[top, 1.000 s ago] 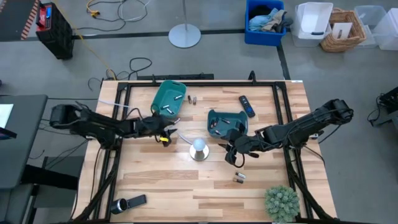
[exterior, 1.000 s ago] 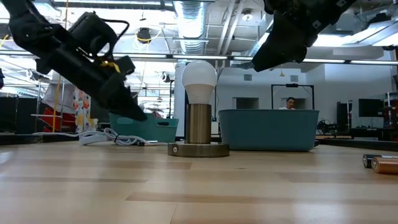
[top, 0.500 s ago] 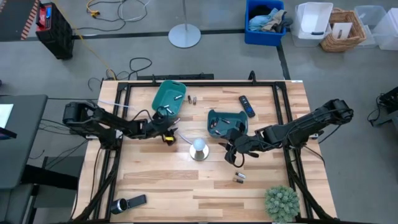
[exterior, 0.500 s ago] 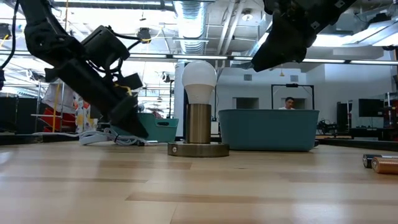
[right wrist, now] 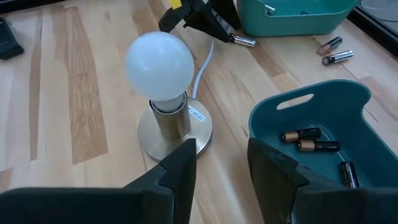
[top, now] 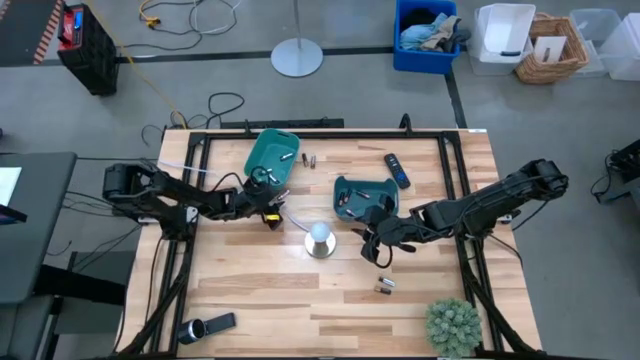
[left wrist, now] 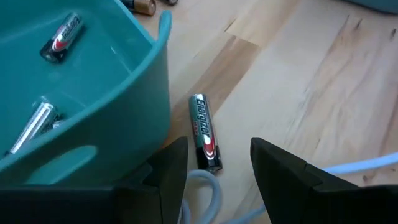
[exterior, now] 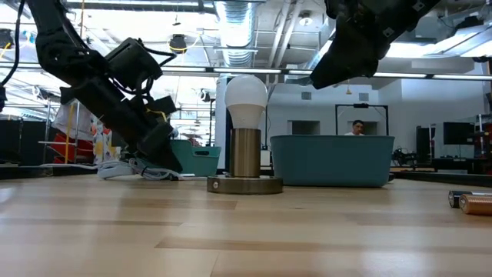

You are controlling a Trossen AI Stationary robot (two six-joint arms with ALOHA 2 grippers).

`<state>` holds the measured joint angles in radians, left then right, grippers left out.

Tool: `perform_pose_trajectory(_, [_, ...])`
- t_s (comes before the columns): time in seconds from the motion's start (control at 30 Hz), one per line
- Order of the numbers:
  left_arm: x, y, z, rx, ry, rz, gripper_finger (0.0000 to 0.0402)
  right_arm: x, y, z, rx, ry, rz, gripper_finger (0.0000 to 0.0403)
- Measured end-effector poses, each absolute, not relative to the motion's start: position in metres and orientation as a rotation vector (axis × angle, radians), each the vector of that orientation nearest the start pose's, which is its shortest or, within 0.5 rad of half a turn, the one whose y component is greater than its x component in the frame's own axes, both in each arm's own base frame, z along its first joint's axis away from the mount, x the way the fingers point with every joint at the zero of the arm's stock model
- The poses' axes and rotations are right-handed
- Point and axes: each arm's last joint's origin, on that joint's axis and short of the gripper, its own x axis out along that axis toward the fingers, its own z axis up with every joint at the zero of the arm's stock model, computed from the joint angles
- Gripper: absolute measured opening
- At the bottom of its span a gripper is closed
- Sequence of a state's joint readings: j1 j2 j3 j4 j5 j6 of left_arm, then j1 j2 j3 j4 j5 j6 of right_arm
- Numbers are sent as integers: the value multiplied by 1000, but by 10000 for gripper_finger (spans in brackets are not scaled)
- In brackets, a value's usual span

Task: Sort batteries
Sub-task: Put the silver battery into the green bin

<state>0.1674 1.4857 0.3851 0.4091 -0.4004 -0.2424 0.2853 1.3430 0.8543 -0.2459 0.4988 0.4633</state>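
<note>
My left gripper (left wrist: pixel 219 150) is open and low over the table beside the left teal bin (left wrist: pixel 81 106). A black-and-silver battery (left wrist: pixel 203 129) lies flat on the wood just ahead of its fingertips, and I see no touch. The right wrist view shows that battery (right wrist: pixel 242 41) in front of the left gripper (right wrist: pixel 202 20). The left bin holds batteries (left wrist: pixel 61 38). My right gripper (right wrist: pixel 221 152) is open and hangs in the air between the lamp (right wrist: pixel 163 74) and the right teal bin (right wrist: pixel 311 112), which holds several batteries (right wrist: pixel 309 140). In the high view the left gripper (top: pixel 269 214) and the right gripper (top: pixel 373 245) stand on either side of the lamp.
Two loose batteries (top: pixel 309 159) lie beyond the left bin, two more (top: pixel 384 287) nearer the near edge. A white cable (left wrist: pixel 208 190) runs under my left fingers. A black remote (top: pixel 397 170), a flashlight-like cylinder (top: pixel 205 327) and a small plant (top: pixel 452 325) sit on the table.
My left gripper has come down toward the table beside the left bin and moved a little toward the table's right, ending low at the battery that lies there.
</note>
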Motion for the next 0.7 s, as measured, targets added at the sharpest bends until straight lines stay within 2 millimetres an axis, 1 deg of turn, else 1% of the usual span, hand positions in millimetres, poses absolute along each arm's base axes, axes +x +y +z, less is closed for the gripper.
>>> perform_pose_trajectory(0.17, [232, 53, 105, -161, 646, 631, 171, 267, 64, 236, 163, 613, -354, 161])
perform_pose_trajectory(0.3, [235, 55, 100, -174, 625, 637, 171, 267, 64, 236, 163, 612, -354, 161])
perform_pose_trajectory(0.57, [236, 55, 97, -181, 628, 627, 169, 267, 64, 237, 165, 608, -353, 161])
perform_pose_trajectory(0.7, [236, 54, 97, -194, 638, 607, 152, 267, 64, 237, 166, 607, -352, 161])
